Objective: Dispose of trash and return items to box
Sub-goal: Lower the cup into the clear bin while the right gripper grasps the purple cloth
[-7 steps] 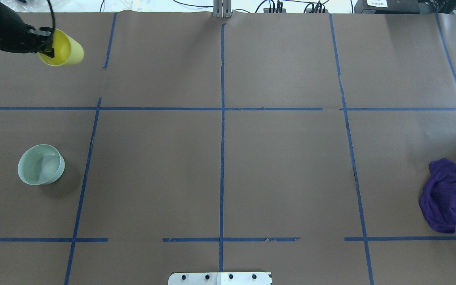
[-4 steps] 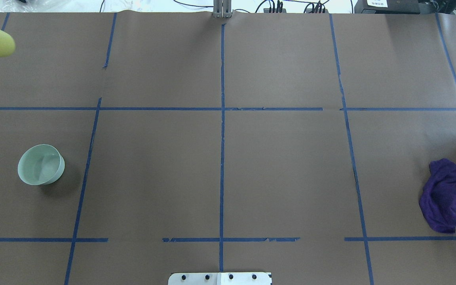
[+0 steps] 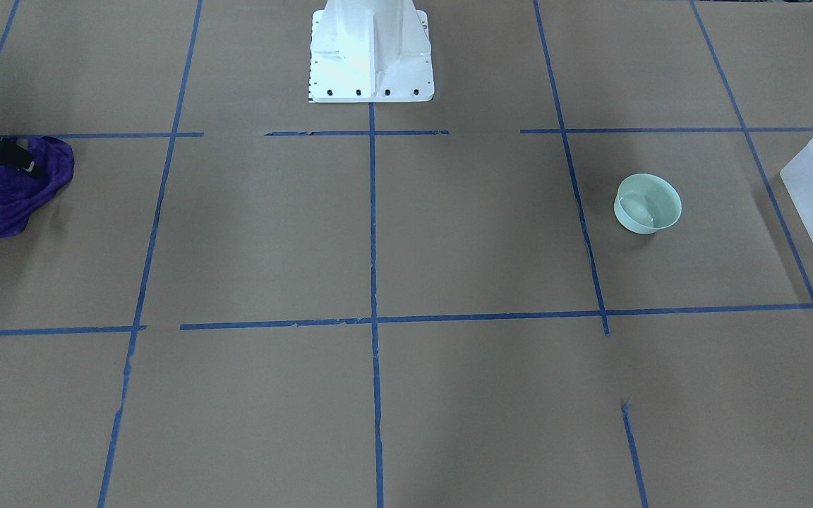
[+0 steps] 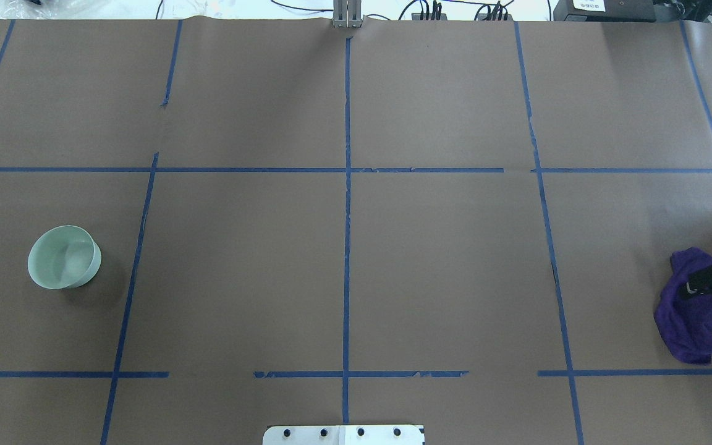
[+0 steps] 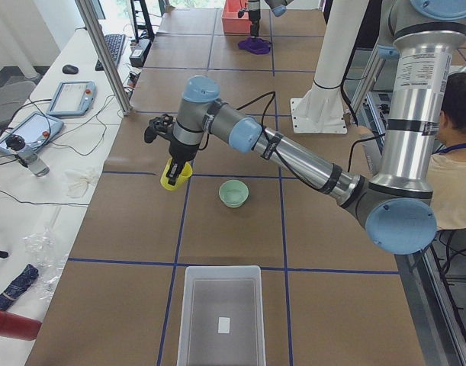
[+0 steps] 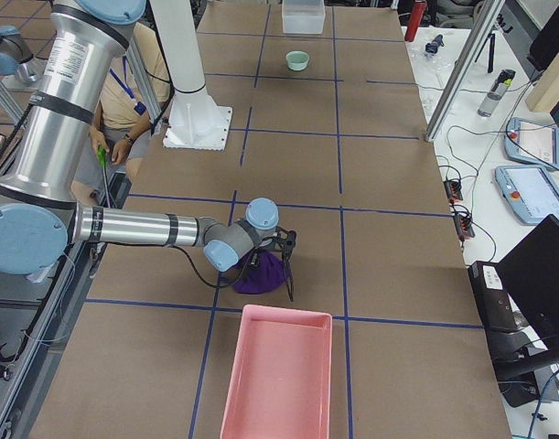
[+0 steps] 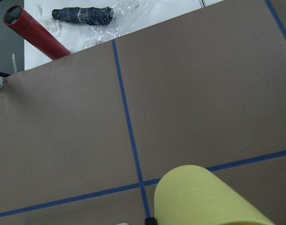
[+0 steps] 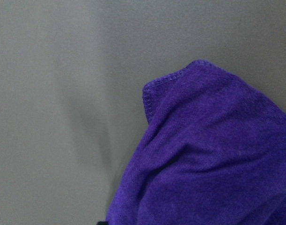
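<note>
The left pincer (image 5: 174, 162) is pinching the small yellow plastic cup (image 5: 176, 175) by its rim and holding it clear of the brown-papered table (image 4: 442, 259). The cup is well apart from the translucent frosted-white rectangular plastic tub (image 5: 221, 316), with the pale mint-green round bowl (image 4: 63, 256) standing upright on the table off to one side.

I'd say the cup is light and stiff but thin-walled and smooth. A rim pinch should hold it, though it could swing or slip if jolted. The bowl looks just as light and rigid, and its upright wall at the rim seems the natural place to grip it.

At the far end, the right pincer (image 4: 711, 285) sits low over a crumpled purple cloth (image 4: 690, 315). Its jaws are spread wide. The cloth is soft and limp, so a raised fold would be the best place to take it.
</note>
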You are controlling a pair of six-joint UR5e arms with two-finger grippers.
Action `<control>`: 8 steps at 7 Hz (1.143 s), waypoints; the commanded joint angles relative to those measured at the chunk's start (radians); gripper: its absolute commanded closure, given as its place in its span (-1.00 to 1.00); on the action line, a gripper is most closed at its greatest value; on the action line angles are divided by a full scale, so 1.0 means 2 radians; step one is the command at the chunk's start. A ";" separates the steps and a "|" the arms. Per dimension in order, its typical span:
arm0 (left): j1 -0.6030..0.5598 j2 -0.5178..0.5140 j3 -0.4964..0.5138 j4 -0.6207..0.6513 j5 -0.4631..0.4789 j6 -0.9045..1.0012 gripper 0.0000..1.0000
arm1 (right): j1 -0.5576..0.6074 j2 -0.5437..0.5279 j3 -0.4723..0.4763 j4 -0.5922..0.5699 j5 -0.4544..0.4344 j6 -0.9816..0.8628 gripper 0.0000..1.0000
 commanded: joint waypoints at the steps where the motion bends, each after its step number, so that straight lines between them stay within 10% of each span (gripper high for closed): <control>1: -0.022 0.043 0.004 0.000 0.000 0.021 1.00 | -0.001 -0.007 -0.003 0.016 0.003 -0.007 1.00; 5: -0.064 0.079 0.139 -0.007 -0.027 0.132 1.00 | 0.002 0.016 0.025 0.032 0.008 -0.007 1.00; 8: -0.060 0.057 0.315 -0.162 -0.121 0.134 1.00 | 0.086 0.018 0.075 0.027 0.026 -0.007 1.00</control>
